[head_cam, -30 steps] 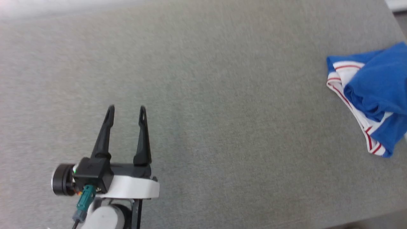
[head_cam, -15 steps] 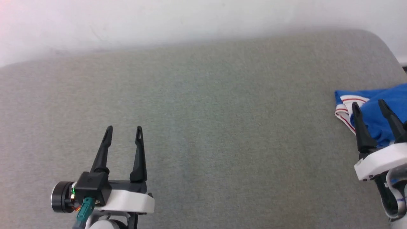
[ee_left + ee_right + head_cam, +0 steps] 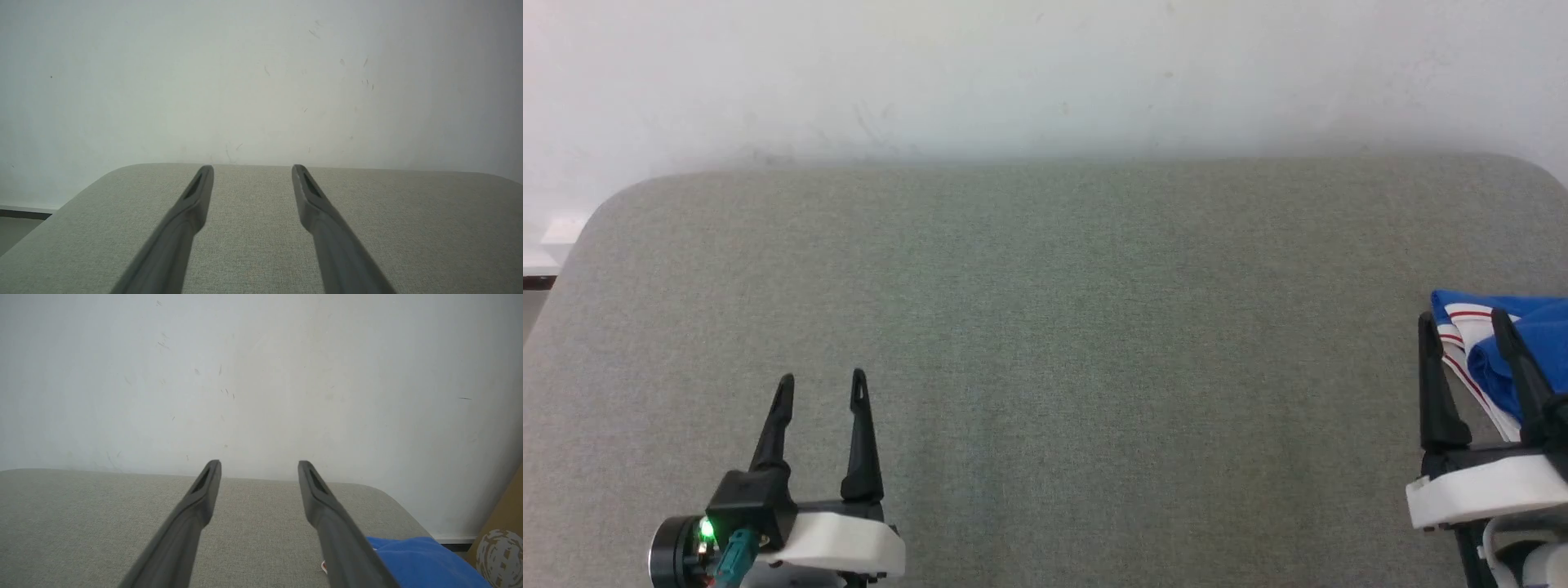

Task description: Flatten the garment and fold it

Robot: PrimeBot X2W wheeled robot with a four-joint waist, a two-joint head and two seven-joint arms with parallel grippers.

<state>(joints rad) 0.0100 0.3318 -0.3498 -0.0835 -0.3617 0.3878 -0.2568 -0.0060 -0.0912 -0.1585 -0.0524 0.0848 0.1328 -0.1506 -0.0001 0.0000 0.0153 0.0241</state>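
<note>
Head camera tilting upward, wall point(image 3: 1045, 73) coming into view | left gripper point(image 3: 822, 377) and right gripper point(image 3: 1460, 317) hovering, fingers spread, empty | garment point(image 3: 1535, 343) lying bunched by right gripper

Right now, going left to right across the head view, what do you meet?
left gripper → bare grey padded surface → right gripper; the garment overlaps its fingers and runs off the right edge.

- we count one garment point(image 3: 1547, 335), blue with white-and-red trim.
- we count two grippers: left gripper point(image 3: 821, 380), right gripper point(image 3: 1460, 318).
- four dark fingers point(image 3: 859, 433), two per gripper.
- one grey padded surface point(image 3: 1045, 327).
- one white wall point(image 3: 1045, 73).
- one brown board point(image 3: 508, 506) with a round white emblem.
</note>
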